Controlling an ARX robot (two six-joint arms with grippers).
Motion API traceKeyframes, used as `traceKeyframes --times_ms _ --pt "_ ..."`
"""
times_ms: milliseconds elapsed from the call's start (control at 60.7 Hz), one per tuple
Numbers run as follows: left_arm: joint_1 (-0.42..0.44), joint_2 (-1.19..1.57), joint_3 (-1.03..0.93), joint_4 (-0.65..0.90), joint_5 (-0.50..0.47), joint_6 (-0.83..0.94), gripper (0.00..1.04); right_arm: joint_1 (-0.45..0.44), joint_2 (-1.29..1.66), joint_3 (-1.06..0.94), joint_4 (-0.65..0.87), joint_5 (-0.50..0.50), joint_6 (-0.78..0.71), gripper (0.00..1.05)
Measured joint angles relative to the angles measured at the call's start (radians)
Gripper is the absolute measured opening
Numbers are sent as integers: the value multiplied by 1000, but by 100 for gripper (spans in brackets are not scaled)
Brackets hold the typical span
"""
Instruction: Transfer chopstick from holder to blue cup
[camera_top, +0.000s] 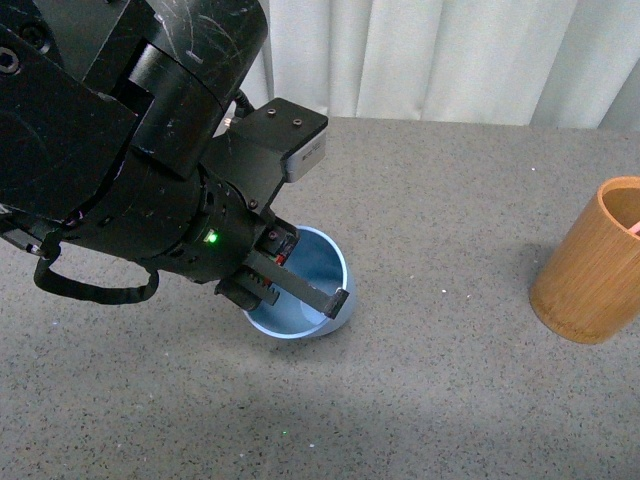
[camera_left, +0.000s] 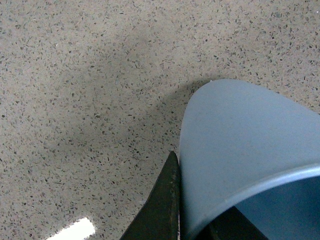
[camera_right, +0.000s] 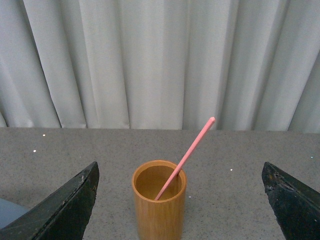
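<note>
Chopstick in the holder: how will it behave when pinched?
The chopstick is thin and straight, so likely stiff and light. It looks smooth, so it may pivot in a pinch. It only leans on the holder rim, so a nudge probably swings it.

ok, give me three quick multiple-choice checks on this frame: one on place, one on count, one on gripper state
1. The left gripper is at:
A. the holder
B. the blue cup's rim
C. bare table, away from both containers

2. Chopsticks in the holder:
A. none
B. one
C. three

3. The right gripper is:
A. shut on the chopstick
B. shut on the holder
C. open

Answers:
1. B, the front view shows its fingers at the cup's rim.
2. B, a single pink stick leans inside it.
3. C, its fingers stand wide apart on either side of the holder, touching nothing.
</note>
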Motion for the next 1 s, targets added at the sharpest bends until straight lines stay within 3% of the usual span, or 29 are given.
traceKeyframes --times_ms 329,840,906,1005 --pt "-2 10 13 -8 -16 21 5 0 0 0 0 0 0 95" --pt "-2 11 42 -17 -17 29 85 0 0 0 0 0 0 95" --pt "-4 11 54 -23 -17 29 99 0 0 0 0 0 0 95" --pt "-10 11 65 -29 -16 29 98 0 0 0 0 0 0 95"
